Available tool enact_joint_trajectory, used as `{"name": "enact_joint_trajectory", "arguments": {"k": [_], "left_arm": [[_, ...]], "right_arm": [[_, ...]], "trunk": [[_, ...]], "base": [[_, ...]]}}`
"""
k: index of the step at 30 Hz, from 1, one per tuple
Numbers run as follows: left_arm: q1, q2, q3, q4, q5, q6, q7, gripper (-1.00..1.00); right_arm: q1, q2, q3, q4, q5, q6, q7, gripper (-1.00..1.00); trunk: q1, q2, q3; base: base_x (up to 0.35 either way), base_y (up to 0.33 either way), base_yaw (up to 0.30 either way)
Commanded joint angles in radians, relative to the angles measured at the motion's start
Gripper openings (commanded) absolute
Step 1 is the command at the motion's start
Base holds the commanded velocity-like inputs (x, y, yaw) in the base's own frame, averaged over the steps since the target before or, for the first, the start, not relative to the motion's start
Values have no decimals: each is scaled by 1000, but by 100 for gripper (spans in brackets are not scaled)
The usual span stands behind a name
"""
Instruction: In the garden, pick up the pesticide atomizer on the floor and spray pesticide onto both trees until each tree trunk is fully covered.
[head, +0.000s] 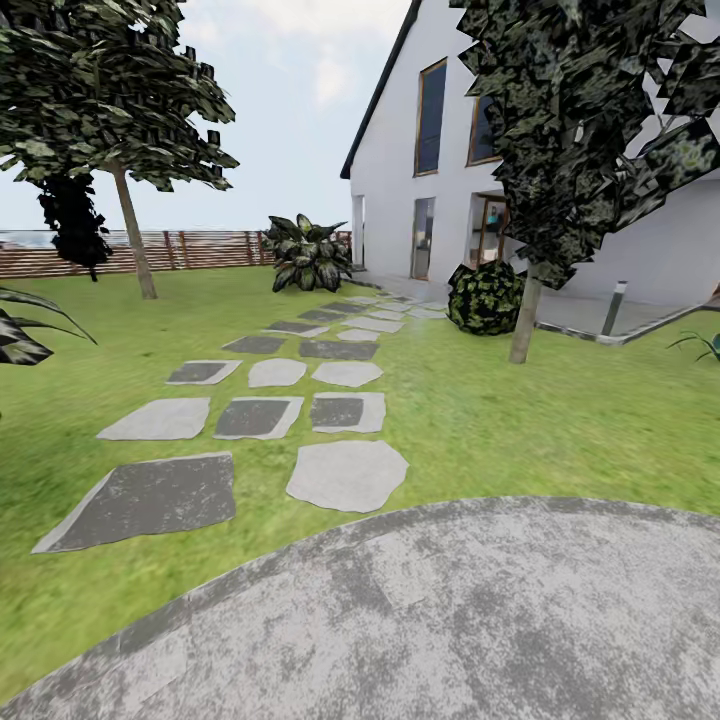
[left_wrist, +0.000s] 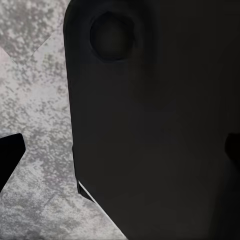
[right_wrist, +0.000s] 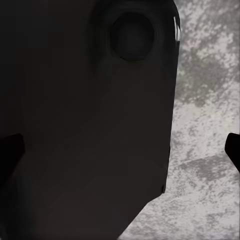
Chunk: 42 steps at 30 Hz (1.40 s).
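Two grey-brown straight tree trunks, eleven o'clock (head: 133, 240) and one o'clock (head: 523, 320); mottled grey paving (head: 450, 620) below; pincer states impossible to tell.

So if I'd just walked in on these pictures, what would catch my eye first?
Probably the path of grey stepping stones running up the green lawn toward the white house at upper right. Two tall trees frame it: one at far left by the wooden fence, one at right beside a round dark bush.
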Motion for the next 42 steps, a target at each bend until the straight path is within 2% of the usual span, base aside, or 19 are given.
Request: {"name": "enact_joint_trajectory", "arguments": {"k": [1,4,7,11,15,28,29,30,34,36,39,42], "left_arm": [[0,0,0,0,0,0,0,100],[0,-2,-3,3,-2,-2,-3,100],[0,-2,-3,3,-2,-2,-3,100],[0,-7,0,-10,2,-2,-3,100],[-1,-26,-6,-20,-6,-20,-5,100],[-28,-15,-11,-89,-15,-93,-9,100],[-33,-10,-11,-95,-18,-99,-9,100],[-42,0,-11,-152,-20,-370,-8,100],[-67,67,-3,-272,-15,-375,-2,100],[-78,86,3,-310,-5,-376,-1,100],[-120,98,12,-353,6,-376,3,100],[-164,101,11,-358,3,-376,33,100]], "right_arm": [[0,0,0,0,0,0,0,100],[-5,14,0,-9,0,-2,-3,100],[-5,14,0,-9,0,-2,-3,100],[-20,35,2,-32,0,-2,-3,100],[-21,36,1,-55,0,-20,-4,100],[-23,35,3,-128,3,-93,-2,100],[-23,35,3,-134,3,-99,-2,100],[-23,35,2,-294,3,-449,-2,100],[-30,34,1,-355,2,-451,-4,100],[-48,32,-2,-363,0,-451,-4,100],[-109,28,-6,-367,-3,-451,-4,100],[-138,27,-7,-368,-4,-452,-6,100]], "trunk": [[1,0,0],[1,0,0],[1,0,0],[1,0,0],[1,0,0],[1,0,0],[1,0,0],[1,0,0],[1,0,0],[1,0,0],[1,0,0],[1,0,0]], "base": [[0,0,0],[0,0,0],[0,0,0],[0,0,0],[0,0,0],[0,0,0],[0,0,0],[0,0,0],[0,0,0],[0,0,0],[0,0,0],[0,0,0]]}}
